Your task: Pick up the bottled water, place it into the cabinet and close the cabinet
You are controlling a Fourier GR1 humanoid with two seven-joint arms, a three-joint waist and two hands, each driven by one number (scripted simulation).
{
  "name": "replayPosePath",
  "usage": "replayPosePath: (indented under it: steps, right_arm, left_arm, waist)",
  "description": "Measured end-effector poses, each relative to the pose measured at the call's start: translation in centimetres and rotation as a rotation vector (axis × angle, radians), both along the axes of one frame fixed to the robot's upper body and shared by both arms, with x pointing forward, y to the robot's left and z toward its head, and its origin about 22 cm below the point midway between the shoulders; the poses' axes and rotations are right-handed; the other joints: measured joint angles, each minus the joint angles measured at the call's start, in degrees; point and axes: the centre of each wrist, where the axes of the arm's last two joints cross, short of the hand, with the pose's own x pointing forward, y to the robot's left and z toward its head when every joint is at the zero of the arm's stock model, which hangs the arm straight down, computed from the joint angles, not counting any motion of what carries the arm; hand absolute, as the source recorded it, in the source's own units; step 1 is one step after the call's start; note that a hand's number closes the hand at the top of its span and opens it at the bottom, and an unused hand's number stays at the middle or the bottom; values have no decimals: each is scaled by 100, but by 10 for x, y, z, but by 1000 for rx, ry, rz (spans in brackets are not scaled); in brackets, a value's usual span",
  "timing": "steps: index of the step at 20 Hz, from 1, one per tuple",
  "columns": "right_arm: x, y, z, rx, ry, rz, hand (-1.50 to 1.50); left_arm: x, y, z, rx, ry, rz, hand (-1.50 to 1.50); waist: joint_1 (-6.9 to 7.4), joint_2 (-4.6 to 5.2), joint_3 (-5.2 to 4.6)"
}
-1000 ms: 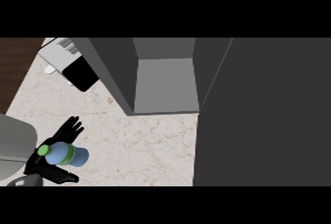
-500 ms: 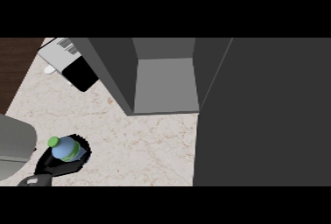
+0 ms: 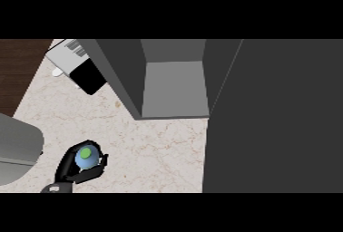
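Observation:
The bottled water [image 3: 85, 158], blue with a green cap, is seen from above at the lower left of the marble counter [image 3: 154, 149]. My left hand [image 3: 69, 168] is curled round it, fingers on its left side and thumb on its right. The grey cabinet [image 3: 174, 86] stands open at the top centre, its bare inner floor showing. Its dark door [image 3: 275, 118] is swung out and fills the right side of the view. My right hand does not show.
A black and white appliance [image 3: 77, 63] lies at the counter's far left corner, close to the cabinet's left wall [image 3: 120, 77]. A grey rounded object covers the left edge. Dark wooden floor [image 3: 17, 72] lies beyond the counter's left edge.
My left hand's fingers, spread beside the bottle a second ago, have curled round it. Hand and bottle have shifted a little to the right.

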Motion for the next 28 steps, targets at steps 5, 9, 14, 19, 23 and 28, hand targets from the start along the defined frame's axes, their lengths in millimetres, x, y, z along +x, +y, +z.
replayPosePath:
  steps: [5, 9, 14, 19, 23, 28]
  right_arm:
    - [-3, 0, 0, 0, 7, -5, -150]
    - [-5, -1, 0, -12, 16, 3, -150]
    - [-7, -3, 0, -21, 14, -1, -150]
    - [-6, -5, 0, -34, 5, -10, -150]
    - [-4, -9, -1, -53, -8, -16, -150]
    - [-6, -13, -1, -65, -14, -19, -150]
  left_arm:
    - [5, -32, -4, -37, -63, 27, 150]
    - [20, -69, -2, -99, -62, -9, 150]
    - [36, -105, 8, -172, -62, -64, 150]
    - [62, -140, 38, -201, -68, -69, 150]
    - [77, -169, 64, -194, -53, -67, 150]
    - [98, -198, 94, -188, -33, -47, 150]
  waist:
    - [43, -24, 20]
    - [52, -4, -26]
    - [44, 1, -54]
    - [35, -3, -61]
    - [26, 6, -61]
    - [-20, 18, -63]
